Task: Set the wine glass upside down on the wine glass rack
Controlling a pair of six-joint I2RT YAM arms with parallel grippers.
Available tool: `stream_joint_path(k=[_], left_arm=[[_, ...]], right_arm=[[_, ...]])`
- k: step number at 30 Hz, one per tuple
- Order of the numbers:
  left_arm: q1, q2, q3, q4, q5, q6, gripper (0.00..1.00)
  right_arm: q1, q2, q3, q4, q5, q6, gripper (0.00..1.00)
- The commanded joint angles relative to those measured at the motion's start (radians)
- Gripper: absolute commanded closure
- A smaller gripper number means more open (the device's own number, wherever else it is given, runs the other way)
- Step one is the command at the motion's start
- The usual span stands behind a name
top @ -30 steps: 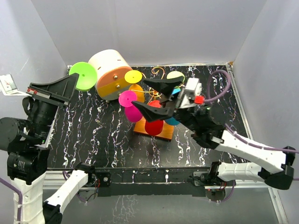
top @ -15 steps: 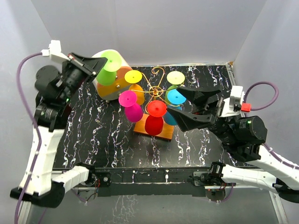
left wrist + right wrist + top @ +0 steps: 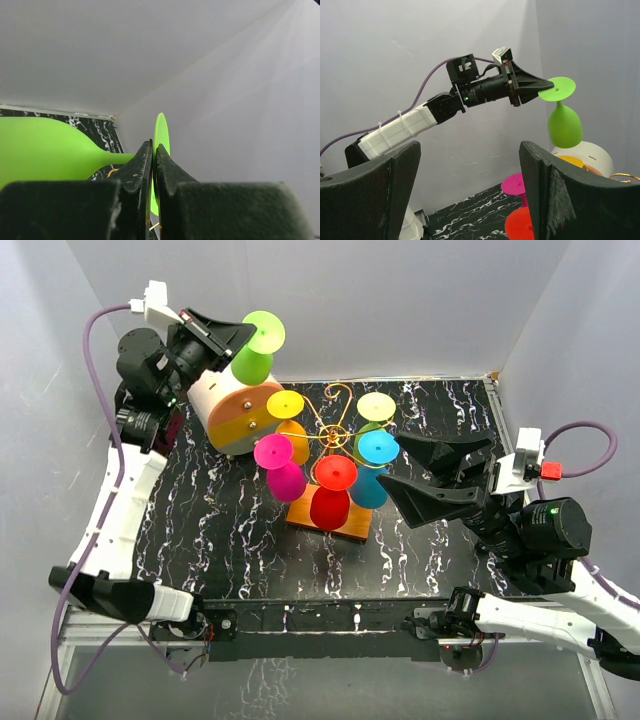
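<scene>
left gripper [image 3: 243, 334] clamped tight on the foot disc of the wine glass [image 3: 253, 362] | wine glass lime green, opaque, bowl hanging mouth-down, high over drum box [image 3: 235, 410], left of and apart from wine glass rack [image 3: 335, 428] | right gripper [image 3: 392, 465] spread wide, holding nothing, just right of rack

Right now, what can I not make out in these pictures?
Top view: hung glasses cover most of the wine glass rack; a free arm cannot be told.
Left wrist: the green wine glass is cut by the left edge; the left fingers hide part of its foot.
Right wrist: bottom-right corner cuts off the rack.
</scene>
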Motion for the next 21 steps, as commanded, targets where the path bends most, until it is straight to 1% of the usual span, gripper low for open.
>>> stream_joint_path(k=[1,6,11,15,21], left_arm=[[-0.003,0.083,0.061,0.140,0.120,-0.091,1.00],[-0.005,0.179,0.079,0.187,0.177,-0.176,1.00],[-0.020,0.231,0.089,0.213,0.200,-0.235,1.00],[-0.041,0.251,0.094,0.180,0.196,-0.247,1.00],[-0.100,0.237,0.070,0.069,0.162,-0.199,1.00]], right_arm=[[0.003,-0.012,-0.014,-0.002,0.022,0.029,0.22],[0.003,-0.010,-0.013,-0.003,0.022,0.045,0.23],[0.003,-0.009,-0.027,-0.002,0.021,0.076,0.23],[0.003,-0.019,-0.044,-0.004,0.043,0.085,0.23],[0.004,-0.036,-0.056,-0.003,0.066,0.087,0.23]])
